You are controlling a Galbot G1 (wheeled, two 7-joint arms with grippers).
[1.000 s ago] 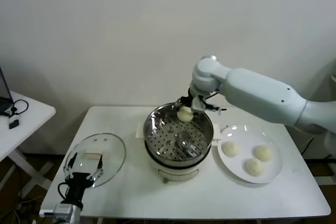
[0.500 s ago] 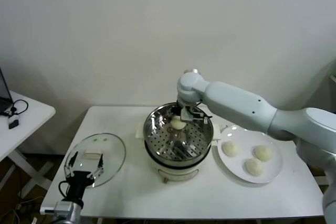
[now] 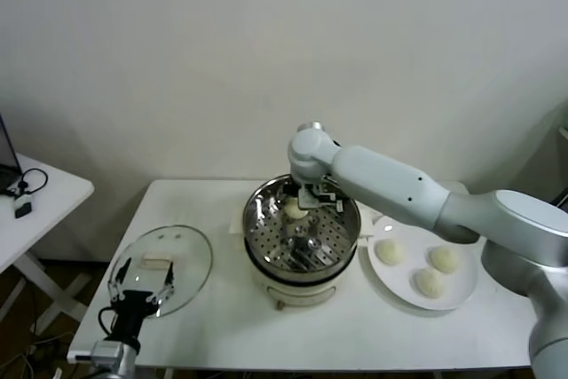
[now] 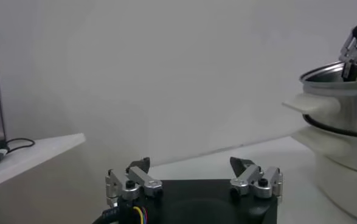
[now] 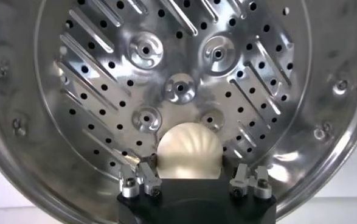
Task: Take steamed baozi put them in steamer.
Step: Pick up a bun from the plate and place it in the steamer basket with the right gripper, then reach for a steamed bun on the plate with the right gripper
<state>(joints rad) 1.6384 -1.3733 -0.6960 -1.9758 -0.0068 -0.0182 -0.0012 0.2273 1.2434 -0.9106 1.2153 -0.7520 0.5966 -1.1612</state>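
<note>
Head view: the steamer stands mid-table, and everything else is placed from it. The right gripper reaches down inside the steamer at its far rim, with one steamed baozi just beside its fingertips on the perforated floor. The other three baozi lie on a white plate just to the steamer's right. A glass lid lies flat to the steamer's left, and the left gripper hovers at that lid's near edge – idle, fingers spread wide.

Left wrist view: the left gripper shows its two fingers well apart with nothing between them; the steamer rises at the side, the other arm's fingers dipping over its rim.

Right wrist view: the bun sits on the steamer floor between the right gripper's fingers – the jaws stand a little wider than the bun, and whether they touch it I cannot tell
</note>
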